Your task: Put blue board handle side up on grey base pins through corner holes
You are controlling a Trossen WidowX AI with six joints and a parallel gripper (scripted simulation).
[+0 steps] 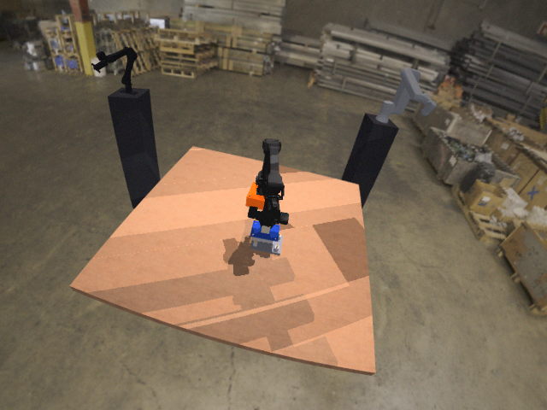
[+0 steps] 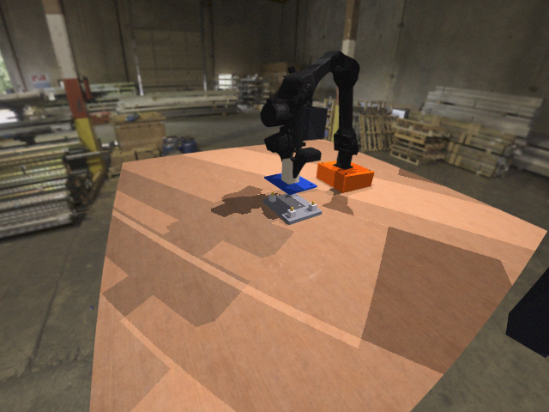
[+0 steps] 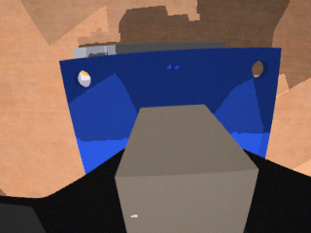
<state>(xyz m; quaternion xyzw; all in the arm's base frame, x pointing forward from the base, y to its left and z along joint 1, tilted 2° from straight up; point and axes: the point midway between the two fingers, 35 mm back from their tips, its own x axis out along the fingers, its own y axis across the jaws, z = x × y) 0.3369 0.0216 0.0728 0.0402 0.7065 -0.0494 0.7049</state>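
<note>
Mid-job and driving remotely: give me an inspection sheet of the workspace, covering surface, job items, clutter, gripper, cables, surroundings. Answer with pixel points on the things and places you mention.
Surface: wood-toned tabletop [image 1: 185, 247] [image 2: 248, 354], patched with shadows.
Blue board [image 2: 305, 184] [image 3: 160, 83]: handle side up, raised above the base, not seated.
Handle [image 2: 289, 170] [image 3: 187, 141]: pale, square, gripped.
Grey base [image 1: 265, 248] [image 2: 305, 214]: on the tabletop; three posts visible in the exterior view, gold-pinned.
Clutter: nothing seen.
Gripper [image 2: 290, 170]: shut on the handle.
Cables: nothing seen.
Surroundings: two dark pedestals [image 1: 134, 141] [image 1: 368, 154] carrying other arms; pallets [image 1: 176, 53] behind.
</note>
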